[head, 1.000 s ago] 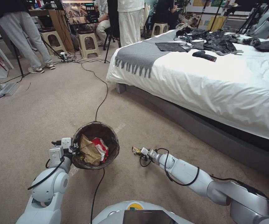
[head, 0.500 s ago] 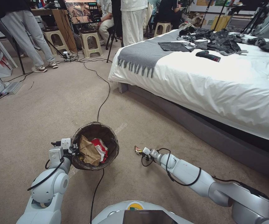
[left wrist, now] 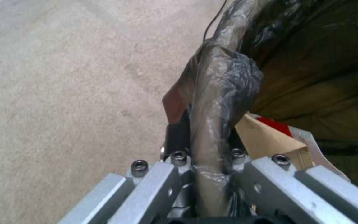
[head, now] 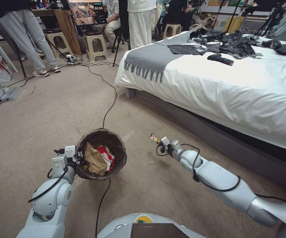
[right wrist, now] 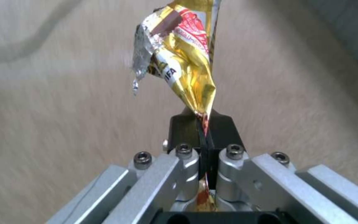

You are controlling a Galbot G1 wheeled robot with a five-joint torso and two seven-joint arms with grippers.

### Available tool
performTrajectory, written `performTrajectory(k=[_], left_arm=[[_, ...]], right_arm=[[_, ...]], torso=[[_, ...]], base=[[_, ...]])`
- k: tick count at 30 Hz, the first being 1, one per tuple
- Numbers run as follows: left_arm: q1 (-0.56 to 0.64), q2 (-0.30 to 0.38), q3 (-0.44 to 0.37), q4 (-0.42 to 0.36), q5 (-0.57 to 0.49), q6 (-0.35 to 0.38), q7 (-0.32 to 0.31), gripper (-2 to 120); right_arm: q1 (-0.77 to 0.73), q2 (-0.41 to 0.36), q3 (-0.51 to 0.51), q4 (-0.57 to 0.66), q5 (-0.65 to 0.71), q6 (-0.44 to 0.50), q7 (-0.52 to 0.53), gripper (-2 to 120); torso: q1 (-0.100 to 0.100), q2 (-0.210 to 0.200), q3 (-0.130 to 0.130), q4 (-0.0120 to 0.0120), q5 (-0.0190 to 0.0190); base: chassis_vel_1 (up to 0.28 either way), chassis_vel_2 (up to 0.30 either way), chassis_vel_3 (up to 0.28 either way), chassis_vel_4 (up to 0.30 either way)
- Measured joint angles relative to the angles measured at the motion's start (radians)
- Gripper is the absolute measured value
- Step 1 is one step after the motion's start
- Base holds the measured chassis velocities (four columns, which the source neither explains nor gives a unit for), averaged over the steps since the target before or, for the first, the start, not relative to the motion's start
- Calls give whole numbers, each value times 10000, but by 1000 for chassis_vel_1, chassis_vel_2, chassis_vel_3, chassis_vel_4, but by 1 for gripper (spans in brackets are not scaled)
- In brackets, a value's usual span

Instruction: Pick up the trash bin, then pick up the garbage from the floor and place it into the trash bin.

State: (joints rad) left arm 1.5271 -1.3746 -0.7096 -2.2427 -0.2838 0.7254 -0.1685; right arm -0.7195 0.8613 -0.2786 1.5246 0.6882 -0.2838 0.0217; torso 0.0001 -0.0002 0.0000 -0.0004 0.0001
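While left claw (head: pixel 79 156) pinches trash bin (head: pixel 116 145) rim, right claw (right wrist: pixel 204 124) pinches gold wrapper (right wrist: pixel 183 59); print legible wrist-side.

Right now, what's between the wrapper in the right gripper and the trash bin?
Bare carpet, in the head view, between the wrapper and the trash bin.

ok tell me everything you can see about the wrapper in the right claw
The wrapper is crinkled gold foil with red and brown print and a silvery torn edge. One twisted end is pinched between the shut fingers of the right claw, the rest standing out beyond the tips. It hangs above the carpet, to the right of the trash bin, touching nothing else.
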Motion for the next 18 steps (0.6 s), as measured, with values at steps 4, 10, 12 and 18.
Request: performTrajectory(k=[4,10,12,18], left_arm=[[-3,-6,18,-72,34,68,67,0],[38,33,6,-261,62,96,203,0],[37,56,8,-346,56,99,253,0],[60,94,11,-489,80,103,372,0]], right_arm=[[-270,-462,840,1605,1782,-544,509,0],[-698,-569,2168,3804,4378,-1342,1601,0],[-620,-417,2471,4805,5864,-1575,2312,0],[-63,-185,2556,6429,7912,-1786,3540,0]], torso=[[0,1,0,3,0],[0,1,-1,0,-1],[0,1,0,1,0],[0,1,0,5,-1]], base=[[0,0,0,0],[0,0,0,0],[0,0,0,0],[0,0,0,0]])
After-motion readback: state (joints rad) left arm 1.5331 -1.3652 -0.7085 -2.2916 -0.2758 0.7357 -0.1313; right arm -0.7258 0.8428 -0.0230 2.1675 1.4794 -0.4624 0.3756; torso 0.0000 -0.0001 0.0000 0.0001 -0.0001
